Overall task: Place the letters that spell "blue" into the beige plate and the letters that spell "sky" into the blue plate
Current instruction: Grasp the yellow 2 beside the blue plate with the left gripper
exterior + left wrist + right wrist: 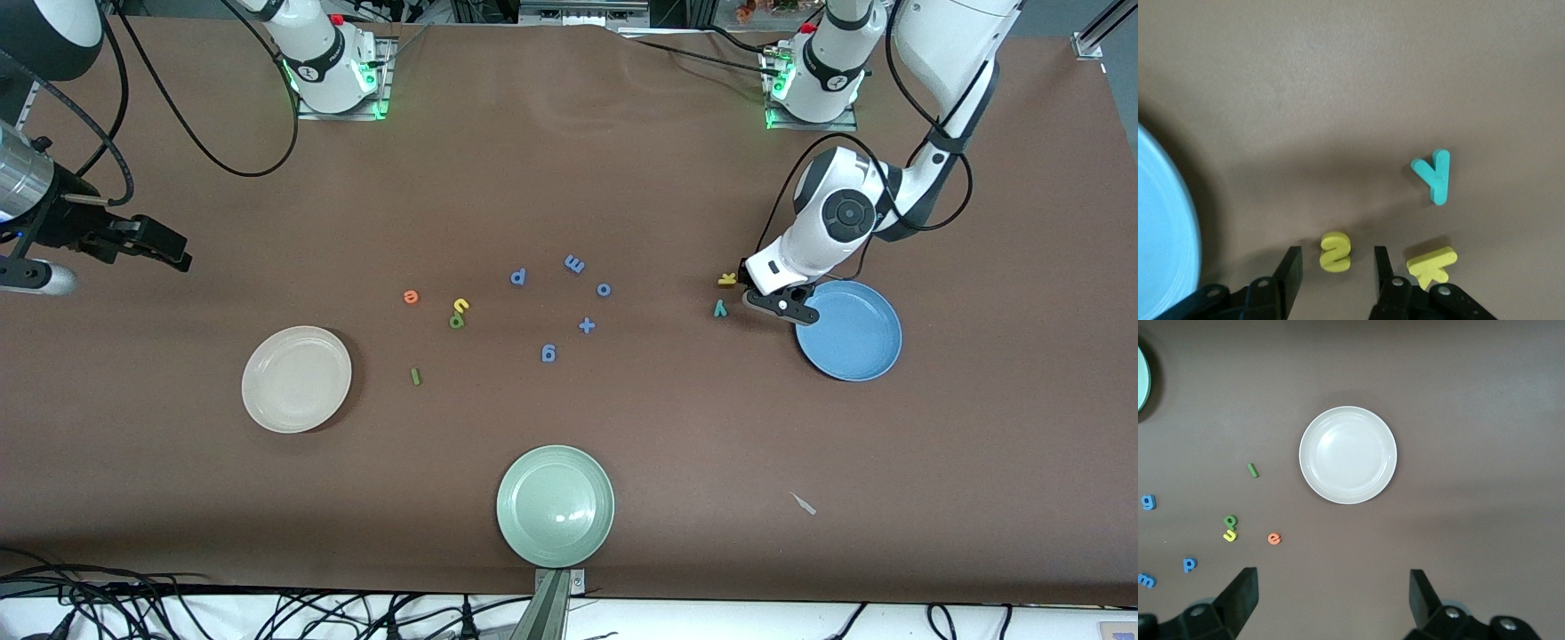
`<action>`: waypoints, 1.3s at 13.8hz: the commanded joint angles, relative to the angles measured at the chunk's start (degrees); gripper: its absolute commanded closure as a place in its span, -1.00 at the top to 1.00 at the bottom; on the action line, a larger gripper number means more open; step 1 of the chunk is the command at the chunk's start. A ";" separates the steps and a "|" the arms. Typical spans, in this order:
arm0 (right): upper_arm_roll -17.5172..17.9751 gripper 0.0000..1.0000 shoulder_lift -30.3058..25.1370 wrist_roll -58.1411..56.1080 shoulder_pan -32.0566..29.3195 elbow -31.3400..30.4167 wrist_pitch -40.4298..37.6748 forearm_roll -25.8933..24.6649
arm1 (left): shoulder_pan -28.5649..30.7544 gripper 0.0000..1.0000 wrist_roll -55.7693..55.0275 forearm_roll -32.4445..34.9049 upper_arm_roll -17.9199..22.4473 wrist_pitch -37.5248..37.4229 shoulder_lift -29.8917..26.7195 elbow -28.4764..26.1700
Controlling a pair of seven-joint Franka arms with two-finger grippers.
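My left gripper (1335, 267) is low over the table beside the blue plate (849, 331), open, with the yellow s (1335, 252) between its fingers and a gap on each side. The yellow k (727, 279) and teal y (719, 308) lie close by. The orange e (410, 297), yellow u (460, 306), green b (456, 321) and dark green l (414, 376) lie near mid-table. The beige plate (296, 379) is empty. My right gripper (169, 252) waits open, high over the right arm's end of the table.
A pale green plate (555, 505) sits near the front edge. Several blue letters and a blue plus sign (586, 325) are scattered at mid-table. A small paper scrap (803, 503) lies nearer the camera than the blue plate.
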 commanded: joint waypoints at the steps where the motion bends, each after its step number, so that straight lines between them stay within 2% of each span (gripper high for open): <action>1: 0.11 0.99 0.13 0.51 -0.17 0.83 -0.90 0.62 | -0.20 0.00 -0.97 1.99 0.17 1.73 1.65 0.62; 9: 0.11 0.99 0.30 0.43 -0.17 1.09 -0.38 -0.09 | -0.20 -0.14 -1.23 1.99 0.26 1.73 1.57 0.53; 15: 0.20 1.00 0.48 0.34 0.00 1.35 0.06 -0.09 | -0.29 -0.16 -1.23 2.07 0.34 1.73 1.74 0.53; 18: 0.20 1.00 0.48 0.51 0.00 1.35 0.06 -0.09 | -0.28 -0.24 -2.45 4.09 0.34 1.73 1.83 0.53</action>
